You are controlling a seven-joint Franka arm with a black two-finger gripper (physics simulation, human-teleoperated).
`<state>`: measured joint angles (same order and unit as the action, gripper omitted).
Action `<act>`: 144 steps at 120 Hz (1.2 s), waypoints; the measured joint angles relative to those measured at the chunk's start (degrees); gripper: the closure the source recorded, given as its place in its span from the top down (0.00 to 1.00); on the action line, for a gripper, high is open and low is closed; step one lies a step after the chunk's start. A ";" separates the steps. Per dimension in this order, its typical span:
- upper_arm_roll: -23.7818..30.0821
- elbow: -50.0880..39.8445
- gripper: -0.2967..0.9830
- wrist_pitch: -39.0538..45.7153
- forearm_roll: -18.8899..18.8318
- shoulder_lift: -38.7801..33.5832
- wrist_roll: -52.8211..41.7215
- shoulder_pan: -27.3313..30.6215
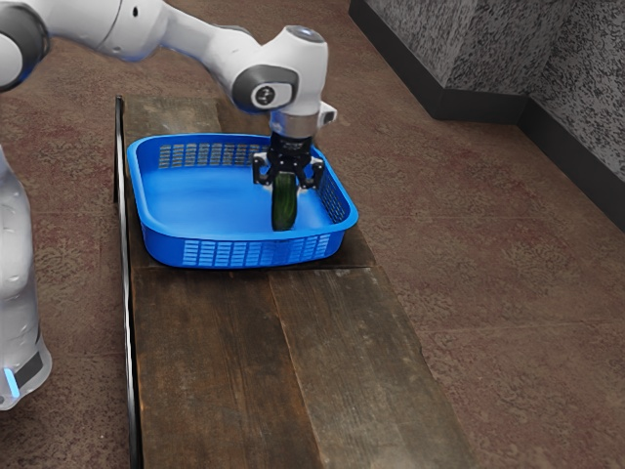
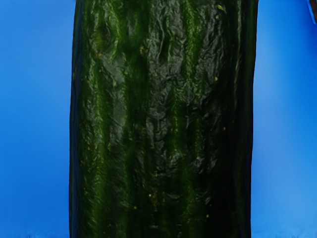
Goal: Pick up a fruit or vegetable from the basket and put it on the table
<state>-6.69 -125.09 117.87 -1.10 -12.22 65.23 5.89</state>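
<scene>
Presently, one pincer [image 1: 289, 178] is standing inside basket [image 1: 210, 252], at cucumber [image 1: 284, 207]; closure: cannot tell; step: picking, next seemingly needing secure hold before lifting

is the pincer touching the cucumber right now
Cannot tell. The exterior view has the pincer right by the cucumber, but where they overlap is too dark and small to show contact or gap. The wrist view's cucumber close-up doesn't settle it.

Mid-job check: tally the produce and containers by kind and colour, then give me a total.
Green cucumbers: 1
Blue baskets: 1
Total: 2
</scene>
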 joint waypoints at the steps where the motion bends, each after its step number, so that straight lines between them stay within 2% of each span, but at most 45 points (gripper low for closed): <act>1: 0.00 0.00 0.39 -0.10 0.00 -0.13 0.01 0.00; 58: 1.14 3.25 0.39 -5.57 -0.40 -3.58 0.74 0.07; 100: 7.33 8.48 0.39 -8.07 0.25 -3.78 2.59 0.00; 116: 9.81 8.99 0.39 -10.30 0.89 -7.31 3.57 0.01; 144: 16.61 8.85 0.39 -13.39 4.92 -9.15 4.96 -0.02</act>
<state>9.93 -116.25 104.49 3.81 -21.37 70.20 5.87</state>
